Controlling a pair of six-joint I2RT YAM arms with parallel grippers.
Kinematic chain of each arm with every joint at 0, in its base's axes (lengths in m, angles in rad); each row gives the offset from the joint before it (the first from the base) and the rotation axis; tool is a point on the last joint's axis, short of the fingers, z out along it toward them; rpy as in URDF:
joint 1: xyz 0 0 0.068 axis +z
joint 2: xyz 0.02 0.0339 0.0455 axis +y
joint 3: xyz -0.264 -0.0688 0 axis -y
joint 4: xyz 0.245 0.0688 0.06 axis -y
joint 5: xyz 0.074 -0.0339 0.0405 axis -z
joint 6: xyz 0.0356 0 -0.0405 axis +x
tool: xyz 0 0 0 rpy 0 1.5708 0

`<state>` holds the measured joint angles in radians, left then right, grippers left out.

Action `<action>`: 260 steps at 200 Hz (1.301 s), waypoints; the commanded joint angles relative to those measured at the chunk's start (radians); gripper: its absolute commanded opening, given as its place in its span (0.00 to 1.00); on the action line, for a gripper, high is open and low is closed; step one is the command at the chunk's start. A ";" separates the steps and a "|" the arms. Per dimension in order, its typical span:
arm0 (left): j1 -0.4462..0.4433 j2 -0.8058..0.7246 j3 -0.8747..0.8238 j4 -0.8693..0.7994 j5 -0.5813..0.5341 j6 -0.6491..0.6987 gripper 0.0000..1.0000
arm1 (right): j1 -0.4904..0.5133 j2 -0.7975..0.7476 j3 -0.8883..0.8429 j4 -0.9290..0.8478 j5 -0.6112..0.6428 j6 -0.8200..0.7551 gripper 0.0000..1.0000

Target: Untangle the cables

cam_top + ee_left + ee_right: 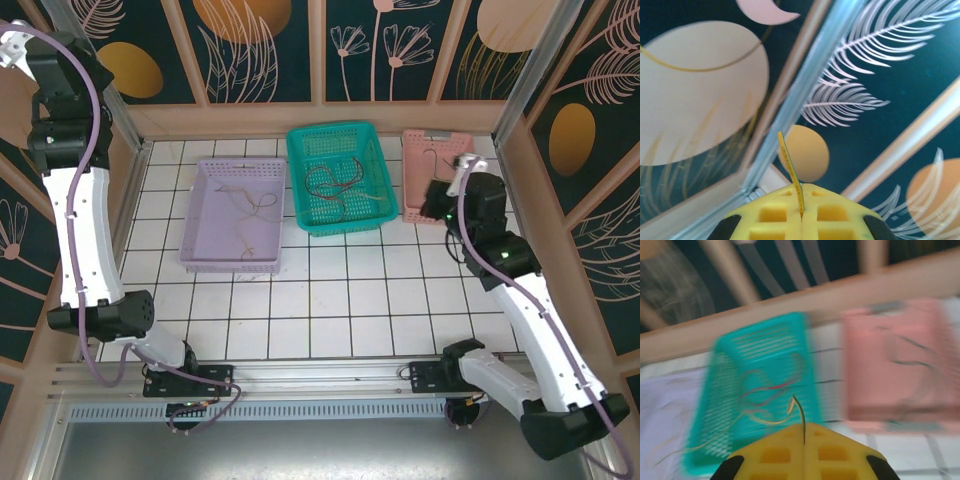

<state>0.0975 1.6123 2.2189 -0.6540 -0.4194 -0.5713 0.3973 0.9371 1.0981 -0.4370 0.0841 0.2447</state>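
**Inspector A:** State of the tools?

**Inspector B:** The left gripper [801,214] sits at the bottom centre of its wrist view with its yellow fingers pressed together. A yellow cable [789,165] is pinched in the seam, and its free end stands up against the patterned wall. The right gripper [804,430] is likewise closed. A thin dark cable [801,412] rises from its seam, though that view is blurred.

**Inspector A:** Location of the work?

**Inspector B:** The main tangle of cables [335,185] lies in the teal basket [350,224], upper centre of the overhead view, with red, dark and yellow loops crossing. A tan cable [255,205] lies in the lilac basket [230,262] to its left. Another strand [432,155] lies in the pink basket [415,200] to its right.

**Inspector A:** Step in hand?

**Inspector B:** By judgement, each arm is holding a single strand away from the tangle. How far the held cables trail below the fingers cannot be told.

**Inspector A:** Recommendations?

**Inspector B:**
- Keep both grips firm, since these wires are thin and could slip through the seam.
- Draw any further strand slowly, and stop if the loops in the teal basket lift with it.
- Carry the tail above the basket rim, because the mesh walls could snag it.
- Lower each cable into its own basket before releasing it.
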 commanded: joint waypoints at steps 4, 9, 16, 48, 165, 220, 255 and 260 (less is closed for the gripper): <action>0.001 0.014 0.011 0.121 0.227 0.050 0.00 | 0.183 0.069 0.057 0.082 -0.236 -0.103 0.00; 0.001 0.026 0.021 0.120 0.263 0.044 0.00 | 0.217 0.086 0.064 0.102 -0.261 -0.103 0.00; 0.001 0.045 0.031 0.125 0.306 0.038 0.00 | 0.259 0.112 0.077 0.133 -0.291 -0.095 0.00; 0.001 0.089 0.000 0.198 0.475 0.006 0.00 | 0.424 0.310 0.208 0.210 -0.396 -0.075 0.00; 0.001 -0.032 -0.093 0.489 0.708 -0.243 0.00 | 0.515 0.741 0.370 0.330 -0.450 -0.051 0.00; 0.001 -0.017 -0.048 0.561 0.778 -0.367 0.00 | 0.501 0.776 0.364 0.370 -0.483 -0.021 0.00; 0.001 -0.043 -0.173 0.546 0.789 -0.353 0.00 | 0.500 0.815 0.377 0.372 -0.498 -0.015 0.00; 0.001 -0.050 -0.194 0.546 0.787 -0.346 0.00 | 0.500 0.823 0.380 0.371 -0.500 -0.013 0.00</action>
<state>0.0975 1.5764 2.1101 -0.1234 0.3370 -0.9043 0.8982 1.7161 1.4384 -0.1005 -0.3813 0.2188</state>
